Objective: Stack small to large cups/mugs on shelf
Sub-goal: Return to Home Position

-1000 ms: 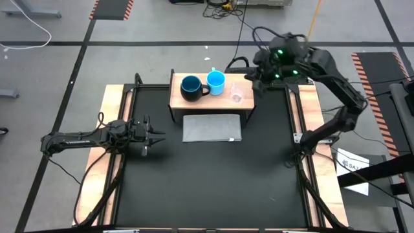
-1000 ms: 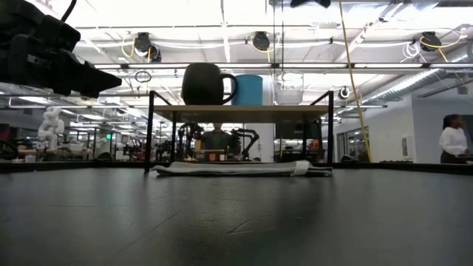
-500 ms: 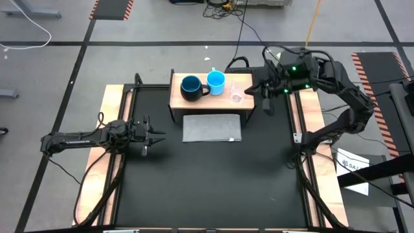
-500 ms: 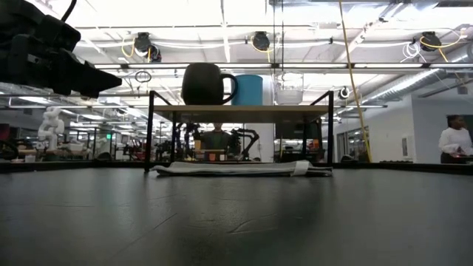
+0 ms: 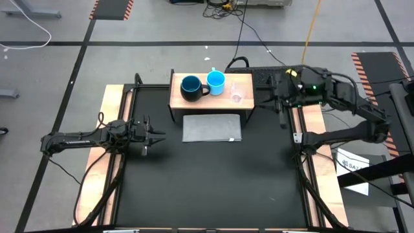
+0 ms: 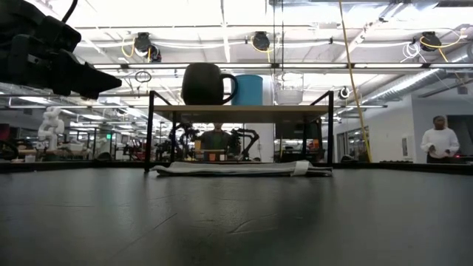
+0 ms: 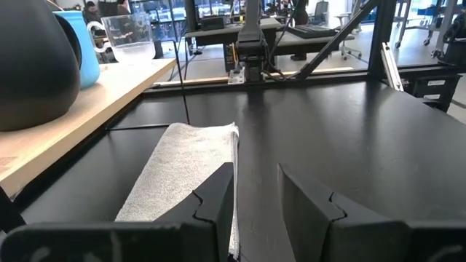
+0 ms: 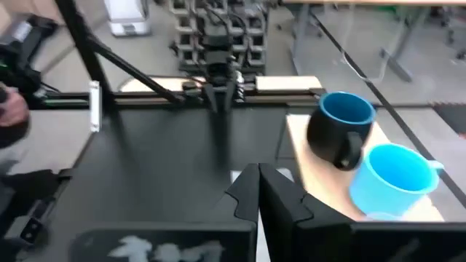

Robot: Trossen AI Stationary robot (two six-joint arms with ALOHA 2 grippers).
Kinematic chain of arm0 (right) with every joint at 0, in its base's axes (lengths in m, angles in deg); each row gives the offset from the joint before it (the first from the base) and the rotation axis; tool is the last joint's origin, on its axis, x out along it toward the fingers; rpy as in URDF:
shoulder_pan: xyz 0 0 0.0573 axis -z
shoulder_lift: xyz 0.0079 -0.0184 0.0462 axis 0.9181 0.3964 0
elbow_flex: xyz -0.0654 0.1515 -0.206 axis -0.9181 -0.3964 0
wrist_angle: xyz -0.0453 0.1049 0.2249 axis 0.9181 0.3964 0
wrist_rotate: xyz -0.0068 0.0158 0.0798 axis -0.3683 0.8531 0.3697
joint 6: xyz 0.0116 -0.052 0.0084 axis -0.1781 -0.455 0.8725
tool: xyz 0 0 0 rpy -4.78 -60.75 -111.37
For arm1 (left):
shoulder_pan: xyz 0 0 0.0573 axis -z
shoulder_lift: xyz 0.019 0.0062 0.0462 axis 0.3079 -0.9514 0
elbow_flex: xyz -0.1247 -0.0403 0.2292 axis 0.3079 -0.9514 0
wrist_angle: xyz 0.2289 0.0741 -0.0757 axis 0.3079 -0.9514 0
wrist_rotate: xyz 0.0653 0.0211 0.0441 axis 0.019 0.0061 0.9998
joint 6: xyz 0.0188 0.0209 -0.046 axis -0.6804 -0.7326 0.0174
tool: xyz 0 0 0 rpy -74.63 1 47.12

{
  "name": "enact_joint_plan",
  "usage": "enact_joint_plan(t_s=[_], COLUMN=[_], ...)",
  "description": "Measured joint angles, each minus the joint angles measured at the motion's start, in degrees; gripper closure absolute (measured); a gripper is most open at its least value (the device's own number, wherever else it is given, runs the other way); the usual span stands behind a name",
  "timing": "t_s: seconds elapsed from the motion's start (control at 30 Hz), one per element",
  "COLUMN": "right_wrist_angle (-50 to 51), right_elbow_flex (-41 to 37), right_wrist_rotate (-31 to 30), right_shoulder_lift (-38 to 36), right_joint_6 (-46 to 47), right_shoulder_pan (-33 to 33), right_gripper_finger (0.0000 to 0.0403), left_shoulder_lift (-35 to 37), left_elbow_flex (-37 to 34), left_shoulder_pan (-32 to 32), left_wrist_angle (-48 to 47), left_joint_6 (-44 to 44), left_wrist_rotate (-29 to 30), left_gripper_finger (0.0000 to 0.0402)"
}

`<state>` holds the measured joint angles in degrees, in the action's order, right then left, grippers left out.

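The shelf (image 5: pixel 206 103) stands at the table's far side. On its wooden top, each on its base, stand three cups in a row: the navy mug (image 5: pixel 190 87) at left, the light-blue mug (image 5: pixel 216 81) in the middle and the clear cup (image 5: pixel 236 94) at right. They also show in the low view: navy mug (image 6: pixel 203 83), light-blue mug (image 6: pixel 250 89), clear cup (image 6: pixel 289 87). My right gripper (image 5: pixel 274 98) is shut and empty just right of the shelf, pointing toward the table's left; it also shows in its wrist view (image 8: pixel 258 173). My left gripper (image 7: pixel 256 175) is open and empty at the table's left (image 5: pixel 154 136).
A flat grey mat (image 5: pixel 212 127) lies on the black table just in front of the shelf. A person (image 6: pixel 440 140) stands in the room far behind the table. The dark tabletop stretches toward the near edge.
My right gripper has drawn back from above the shelf's far right corner toward the table's right and near edges, staying empty. The three cups have stayed where they were. The person in the room has walked a little.
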<state>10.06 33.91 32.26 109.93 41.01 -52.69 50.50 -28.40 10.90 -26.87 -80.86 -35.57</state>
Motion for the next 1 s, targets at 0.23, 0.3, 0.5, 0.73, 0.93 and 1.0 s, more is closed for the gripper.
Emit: enact_joint_plan(t_s=[0.23,0.3,0.5,0.73,0.93,1.0], right_wrist_angle=[-9.1,-13.0,-25.6,-36.3,-43.0,-43.1], right_elbow_flex=[-16.1,-21.4,-34.8,-43.9,-51.9,-53.8], right_wrist_rotate=[1.7,1.8,1.9,6.6,9.2,9.2], right_shoulder_lift=[-8.7,-11.1,-16.7,-19.0,-21.8,-23.3], right_joint_6=[-3.3,-3.2,-2.9,0.0,-0.3,-0.2], right_shoulder_pan=[-0.4,-1.1,-2.8,-2.8,-2.8,-2.8], right_gripper_finger=[0.0403,0.0403,0.0403,0.0403,0.0403,0.0403], left_shoulder_lift=[0.0,0.0,0.0,0.0,0.0,0.0], left_elbow_flex=[0.0,0.0,0.0,0.0,0.0,0.0], left_shoulder_pan=[0.0,0.0,0.0,0.0,0.0,0.0], left_wrist_angle=[-0.9,-1.6,-1.6,-1.7,-1.8,-1.8], left_joint_6=[0.9,0.9,1.1,1.1,1.4,1.6], left_wrist_rotate=[0.3,0.3,0.5,0.9,1.1,1.1], left_gripper_finger=[0.0293,0.0293,0.0293,0.0293,0.0293,0.0293])
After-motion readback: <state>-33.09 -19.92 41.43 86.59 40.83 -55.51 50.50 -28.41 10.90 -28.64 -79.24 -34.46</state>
